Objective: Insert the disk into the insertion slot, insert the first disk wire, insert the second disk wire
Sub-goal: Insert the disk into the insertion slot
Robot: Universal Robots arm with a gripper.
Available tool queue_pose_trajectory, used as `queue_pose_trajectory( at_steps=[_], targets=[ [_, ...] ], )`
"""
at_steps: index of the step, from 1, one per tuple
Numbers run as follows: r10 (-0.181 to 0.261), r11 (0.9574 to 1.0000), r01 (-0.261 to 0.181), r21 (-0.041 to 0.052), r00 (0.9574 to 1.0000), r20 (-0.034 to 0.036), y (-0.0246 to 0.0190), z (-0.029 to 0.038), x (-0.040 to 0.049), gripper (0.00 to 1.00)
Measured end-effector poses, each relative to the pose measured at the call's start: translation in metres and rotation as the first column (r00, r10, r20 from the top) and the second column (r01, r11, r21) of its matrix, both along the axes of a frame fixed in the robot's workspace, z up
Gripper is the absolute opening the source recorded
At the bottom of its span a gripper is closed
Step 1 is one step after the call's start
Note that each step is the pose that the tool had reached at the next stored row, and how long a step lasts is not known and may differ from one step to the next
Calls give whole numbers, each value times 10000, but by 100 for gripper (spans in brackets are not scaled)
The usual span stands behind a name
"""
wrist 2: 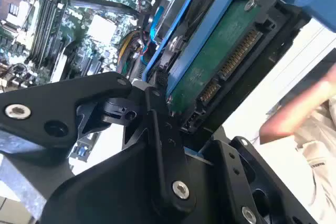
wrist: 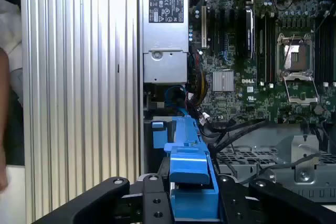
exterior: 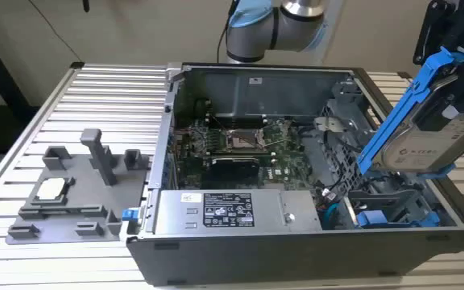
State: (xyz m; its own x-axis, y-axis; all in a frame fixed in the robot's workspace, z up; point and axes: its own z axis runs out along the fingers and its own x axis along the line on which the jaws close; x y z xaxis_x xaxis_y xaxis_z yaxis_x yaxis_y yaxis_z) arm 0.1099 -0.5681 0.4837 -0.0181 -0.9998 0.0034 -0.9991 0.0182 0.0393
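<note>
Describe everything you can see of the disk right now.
The disk is a flat silver-grey drive with a white label, clipped in a bright blue plastic frame; in the second wrist view its green circuit board and connector edge show. The claw is shut on its upper end, gripping the frame. It hangs steeply tilted, not yet in a bay, its lower end in the air above the open computer case at the exterior view's right. That end does not touch the metal there.
</note>
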Motion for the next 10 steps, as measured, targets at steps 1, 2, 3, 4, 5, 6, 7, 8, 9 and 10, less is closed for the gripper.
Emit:
queue_pose_trajectory(
  at_steps=[1, 2, 3, 4, 5, 6, 7, 8, 9, 10],
  targets=[
    [0, 10000, 0, 0, 10000, 0, 0, 0, 0, 33],
    [0, 10000, 0, 1, 10000, 0, 0, 0, 0, 33],
    [0, 10000, 0, 0, 10000, 0, 0, 0, 0, 33],
    [0, 10000, 0, 0, 10000, 0, 0, 0, 0, 33],
    [0, 10000, 0, -1, 10000, 0, 0, -1, 0, 33],
    [0, 10000, 0, 0, 10000, 2, 0, -4, 0, 33],
    [0, 10000, 0, 0, 10000, 4, 0, -8, 0, 33],
    [0, 10000, 0, 1, 10000, 6, 0, -12, 1, 33],
    [0, 10000, 0, 1, 10000, 7, 0, -15, 0, 33],
    [0, 10000, 0, 0, 10000, 7, 0, -19, 1, 33]
  ],
)
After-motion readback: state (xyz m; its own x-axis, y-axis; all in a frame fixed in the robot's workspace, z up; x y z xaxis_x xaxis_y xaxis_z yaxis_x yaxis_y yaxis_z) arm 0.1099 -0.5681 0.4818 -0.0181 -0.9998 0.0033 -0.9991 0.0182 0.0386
